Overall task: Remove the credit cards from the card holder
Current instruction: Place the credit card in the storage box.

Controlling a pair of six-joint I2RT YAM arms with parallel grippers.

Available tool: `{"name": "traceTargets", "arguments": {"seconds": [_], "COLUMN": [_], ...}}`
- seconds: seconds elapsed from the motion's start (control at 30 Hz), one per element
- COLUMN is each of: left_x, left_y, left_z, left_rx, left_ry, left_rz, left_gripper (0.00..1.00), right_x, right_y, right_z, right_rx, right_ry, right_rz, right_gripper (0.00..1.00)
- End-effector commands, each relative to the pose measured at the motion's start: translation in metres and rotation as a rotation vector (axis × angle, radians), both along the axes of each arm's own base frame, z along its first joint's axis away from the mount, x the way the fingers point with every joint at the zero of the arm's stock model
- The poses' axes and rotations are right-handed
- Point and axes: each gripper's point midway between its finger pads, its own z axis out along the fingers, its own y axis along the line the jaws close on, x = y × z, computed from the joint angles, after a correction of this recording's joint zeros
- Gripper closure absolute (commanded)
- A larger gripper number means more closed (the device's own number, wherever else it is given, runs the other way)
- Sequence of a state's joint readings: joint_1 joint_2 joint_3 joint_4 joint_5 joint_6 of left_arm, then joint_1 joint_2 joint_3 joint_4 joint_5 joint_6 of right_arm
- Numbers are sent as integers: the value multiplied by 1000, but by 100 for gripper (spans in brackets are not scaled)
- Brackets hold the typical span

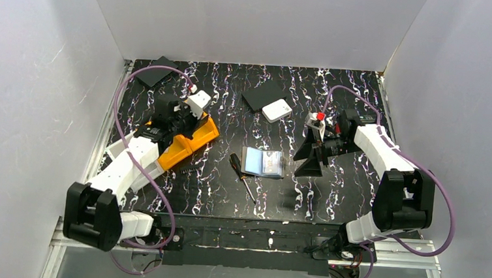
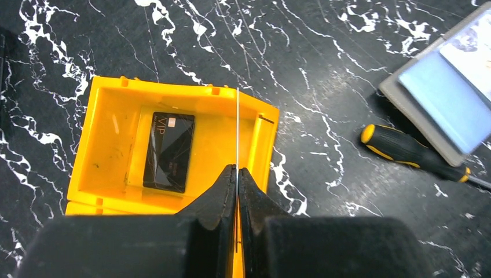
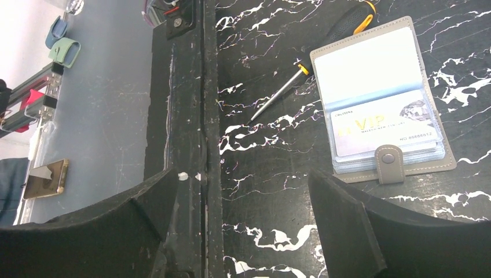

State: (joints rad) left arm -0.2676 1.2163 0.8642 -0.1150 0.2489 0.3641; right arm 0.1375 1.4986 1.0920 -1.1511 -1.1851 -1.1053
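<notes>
The card holder [image 1: 263,162] lies open on the black marbled table, pale blue-grey inside, its snap tab toward my right gripper. A pale credit card marked VIP [image 3: 385,124] tops a stack in the holder [image 3: 370,63]. My right gripper [image 3: 243,174] stands open just right of the holder [image 2: 449,104], nothing between its fingers; in the top view it [image 1: 310,162] hovers beside the holder. My left gripper [image 2: 238,169] is shut on a thin pale credit card [image 2: 238,127], seen edge-on, above a yellow bin [image 2: 173,90]. A black VIP card [image 2: 169,152] lies in that bin.
A black-and-yellow screwdriver [image 1: 243,175] lies left of the holder. The yellow bin [image 1: 191,142] sits at the left under the left arm [image 1: 130,163]. A white square box [image 1: 276,110] and flat black rectangles [image 1: 264,93] [image 1: 154,70] lie at the back. White walls enclose the table.
</notes>
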Motion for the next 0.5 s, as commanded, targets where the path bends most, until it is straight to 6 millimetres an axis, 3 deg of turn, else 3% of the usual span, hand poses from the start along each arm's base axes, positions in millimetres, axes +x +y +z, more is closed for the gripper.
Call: {"name": "traceTargets", "arguments": {"seconds": [0.0, 0.27, 0.47], "left_x": [27, 50, 60], "left_y": [2, 14, 9], "left_z": [4, -23, -35], "left_rx": [-61, -91, -136], "left_ry": [-40, 17, 66], "left_rz": [-16, 0, -13], "left_gripper": [100, 100, 100], "right_x": [2, 4, 3], "right_y": [0, -4, -4], "right_z": [0, -7, -9], "right_rx": [18, 13, 12], "right_ry": [5, 40, 49], "right_rz": [5, 2, 9], "right_gripper": [8, 8, 8]}}
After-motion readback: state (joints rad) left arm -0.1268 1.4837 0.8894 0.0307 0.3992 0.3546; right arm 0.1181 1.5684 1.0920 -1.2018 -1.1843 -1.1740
